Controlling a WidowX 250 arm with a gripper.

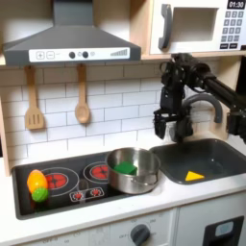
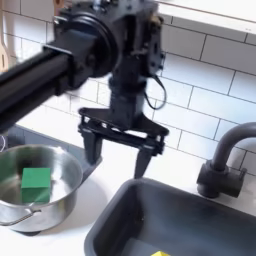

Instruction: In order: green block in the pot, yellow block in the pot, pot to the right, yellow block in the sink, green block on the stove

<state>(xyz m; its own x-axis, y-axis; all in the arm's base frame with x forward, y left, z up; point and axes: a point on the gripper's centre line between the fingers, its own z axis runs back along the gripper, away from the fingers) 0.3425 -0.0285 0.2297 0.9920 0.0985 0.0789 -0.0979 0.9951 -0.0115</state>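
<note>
The claw (image 2: 118, 152) hangs wide open and empty above the desk (image 2: 100, 200), its two dark fingers (image 2: 91, 148) splayed apart and touching nothing. In the second exterior view it sits between the pot (image 2: 55, 205), at about eight o'clock from it, and the sink (image 2: 120, 232), at about five o'clock. In the first exterior view the claw (image 1: 163, 126) hovers at roughly one o'clock from the pot (image 1: 135, 178).

The green block (image 2: 36, 183) lies inside the pot, near its middle. The yellow block (image 1: 194, 175) rests on the sink floor (image 1: 223, 154), well apart from the pot. The pot stands at the stove's (image 1: 58, 183) three o'clock edge, just beside the sink.

Judging by this layout, both loadings, the drag and the yellow block's transfer look done. What seems left is lifting the green block out and setting it on the stove.
</note>
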